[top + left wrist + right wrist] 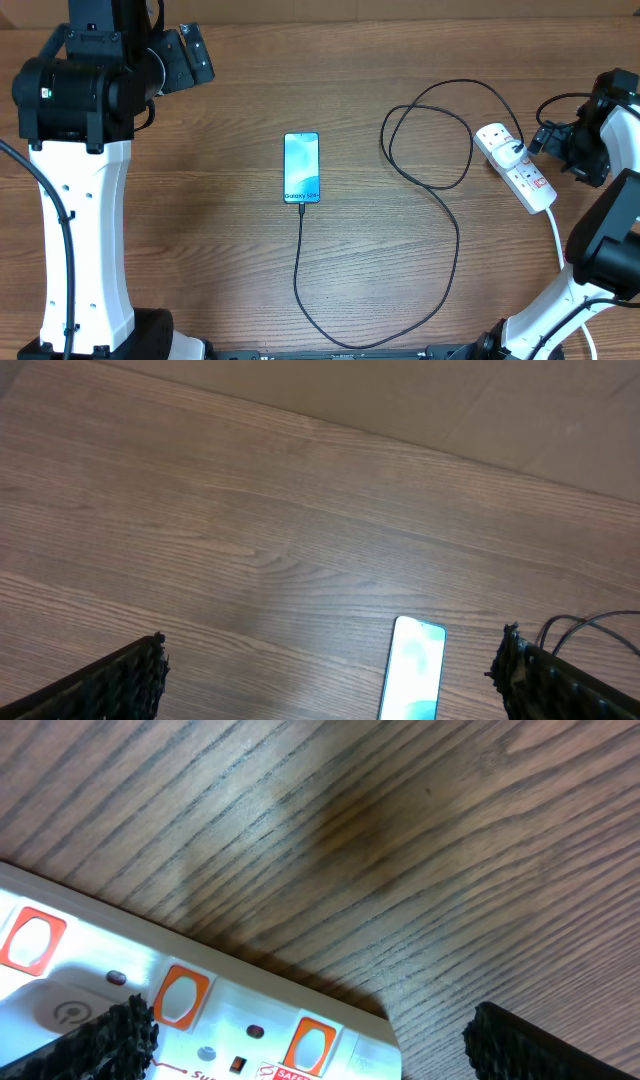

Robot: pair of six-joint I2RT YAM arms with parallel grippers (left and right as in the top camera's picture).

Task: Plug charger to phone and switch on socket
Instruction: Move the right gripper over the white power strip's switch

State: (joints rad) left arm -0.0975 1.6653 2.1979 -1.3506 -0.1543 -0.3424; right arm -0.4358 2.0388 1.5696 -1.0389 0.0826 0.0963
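A brown wooden tabletop (200,220) fills nearly the whole scene, its fine dark grain running in long streaks, matte and evenly lit by soft light that leaves only faint shadows. Along its far edge runs a plain pale beige panel (480,410), smooth and unmarked, meeting the wood in a straight line; whether it is a wall or a board cannot be told. In the closest view a soft darker patch of shadow (360,820) lies across the grain.

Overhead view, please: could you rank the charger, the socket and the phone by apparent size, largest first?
1. charger: its looped cable covers by far the widest span.
2-3. socket and phone: too alike to rank; the socket looks longer, the phone wider.
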